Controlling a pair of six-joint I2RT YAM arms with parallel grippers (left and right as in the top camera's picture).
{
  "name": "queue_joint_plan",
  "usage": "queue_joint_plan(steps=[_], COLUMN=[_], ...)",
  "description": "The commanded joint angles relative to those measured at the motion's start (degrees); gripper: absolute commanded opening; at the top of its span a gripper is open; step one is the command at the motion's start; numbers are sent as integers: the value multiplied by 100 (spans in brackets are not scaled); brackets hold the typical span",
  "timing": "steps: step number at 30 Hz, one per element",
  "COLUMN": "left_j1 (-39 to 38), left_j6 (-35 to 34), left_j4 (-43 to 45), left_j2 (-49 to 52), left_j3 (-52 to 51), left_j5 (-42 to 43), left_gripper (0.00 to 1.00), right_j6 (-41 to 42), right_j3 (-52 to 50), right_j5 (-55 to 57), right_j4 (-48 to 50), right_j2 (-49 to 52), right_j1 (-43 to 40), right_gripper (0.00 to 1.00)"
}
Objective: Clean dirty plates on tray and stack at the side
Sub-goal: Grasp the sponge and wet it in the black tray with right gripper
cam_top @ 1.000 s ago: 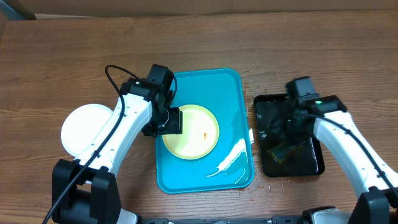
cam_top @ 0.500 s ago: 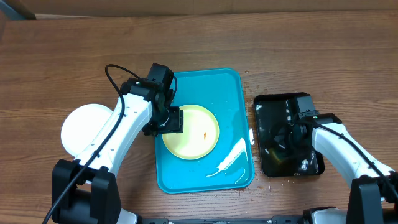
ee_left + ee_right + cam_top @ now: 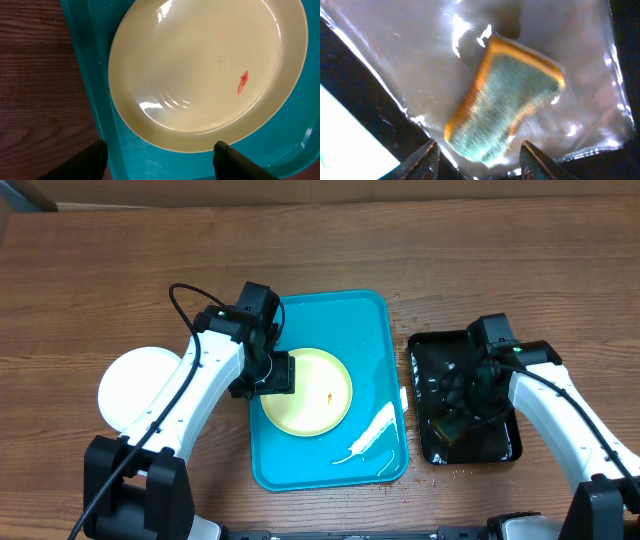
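The left arm (image 3: 195, 385) has white moulded link shells joined by black joint housings. It bends at a black joint block (image 3: 128, 480) at the lower left of the frame. A thin black cable (image 3: 178, 305) runs in a free loop along the white link to the wrist. The right arm (image 3: 560, 415) has the same white shells and black joints, with a small green indicator light (image 3: 514, 347) on its wrist housing. The left pincer (image 3: 160, 161) and the right pincer (image 3: 482, 161) each end in two dark fingers.

One fixed camera above the bench (image 3: 110, 270), one on each wrist.
Overhead looks straight down over everything. The left wrist view looks down closely at the yellow-green plate (image 3: 200, 65) in the tray (image 3: 295, 135); the right wrist view, at the sponge (image 3: 505, 105) in the black tray (image 3: 395, 50). Overhead shows both.
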Motion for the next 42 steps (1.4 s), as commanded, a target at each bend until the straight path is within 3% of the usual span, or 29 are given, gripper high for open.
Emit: queue_joint_plan(steps=[1,4,7,10,13,14,21,22,24,25,29,32,38,42], left_j1=[-42,-42,-42,-42,-42,-42,-42,-42,-42,-42,-42,-42,-42,-42], left_j6=[136,138,223,223,223,227,243,243,243,243,243,243,264,313], left_j4=[26,76,118,111,105,109,155,155,151,153,184,205,271,369], left_j2=[-66,-66,-66,-66,-66,-66,-66,-66,-66,-66,-66,-66,-66,-66], left_j3=[59,59,59,52,46,42,35,31,17,9,-57,-111,-142,-142], left_j5=[-37,-39,-44,-125,-306,-341,-339,-339,-339,-339,-339,-341,-361,-647], left_gripper=[70,73,75,77,80,81,82,82,82,82,83,85,85,87], right_j6=[345,566,704,787,673,380,-826,-907,-942,-940,-866,-540,-424,-155], right_j3=[-186,-590,-1014,-1349,-1434,-1349,-361,-210,-28,17,-4,-98,-734,-1246], right_j5=[72,76,76,76,120,118,122,136,138,136,127,111,114,118], right_j4=[151,721,1351,1714,1845,1851,1377,1257,1043,949,706,761,1596,2103], right_j2=[-76,-48,13,15,15,13,-20,-22,-24,-24,-24,-20,-17,-17], right_j1=[-9,-9,-9,-11,-11,-11,-11,-11,-11,-11,-11,-9,-9,-11], right_gripper=[55,52,36,30,7,4,6,13,41,47,57,57,46,34])
